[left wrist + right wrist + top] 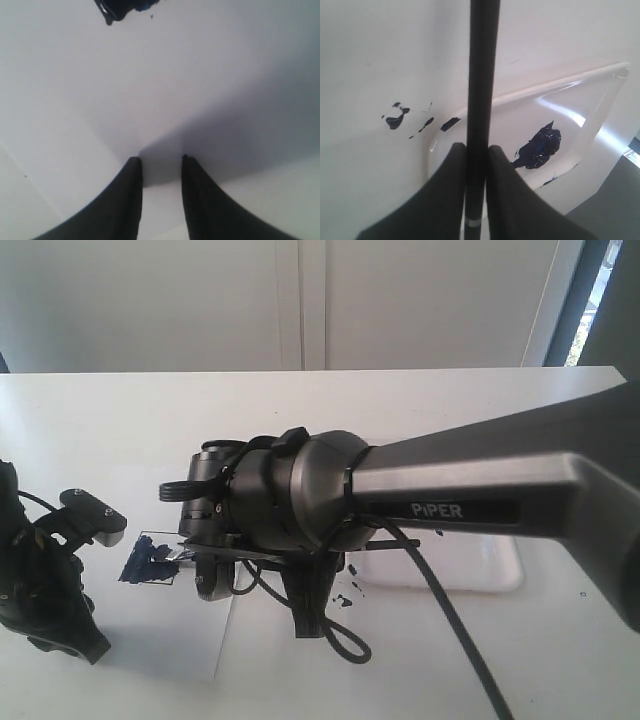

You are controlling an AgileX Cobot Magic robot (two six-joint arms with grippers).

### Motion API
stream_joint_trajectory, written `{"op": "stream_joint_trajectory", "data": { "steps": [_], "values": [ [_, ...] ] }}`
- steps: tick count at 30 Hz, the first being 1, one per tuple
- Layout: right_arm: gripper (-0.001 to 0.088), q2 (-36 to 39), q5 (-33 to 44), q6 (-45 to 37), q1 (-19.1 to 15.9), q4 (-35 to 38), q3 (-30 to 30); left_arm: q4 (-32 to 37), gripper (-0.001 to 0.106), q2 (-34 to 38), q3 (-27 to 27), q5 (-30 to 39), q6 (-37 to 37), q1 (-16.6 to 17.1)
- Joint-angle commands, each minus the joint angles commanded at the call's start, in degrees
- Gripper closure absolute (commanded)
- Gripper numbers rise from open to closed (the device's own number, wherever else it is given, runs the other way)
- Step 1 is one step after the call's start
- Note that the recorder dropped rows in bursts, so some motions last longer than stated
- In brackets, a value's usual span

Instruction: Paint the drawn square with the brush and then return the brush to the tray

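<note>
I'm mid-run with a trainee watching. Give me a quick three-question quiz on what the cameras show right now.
1. True or false: the right gripper is shut on the brush.
2. In the exterior view, the drawn square is: A) blank; B) smeared with dark blue paint; C) covered by a cloth.
3. Fill in: the left gripper has its jaws ___, with nothing between them.

Key: 1 true; 2 B; 3 open.
</note>
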Motion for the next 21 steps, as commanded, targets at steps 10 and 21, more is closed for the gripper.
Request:
{"op": "stream_joint_trajectory", "data": {
  "steps": [10,21],
  "values": [
    [0.0868,0.0,1.7,4.0,0.0,-4.1,0.0,0.0,0.071,0.0,0.0,0.0,0.0,0.0],
    [0.0868,0.0,2.6,4.1,0.0,-5.4,0.0,0.0,0.071,0.0,0.0,0.0,0.0,0.0]
  ]
}}
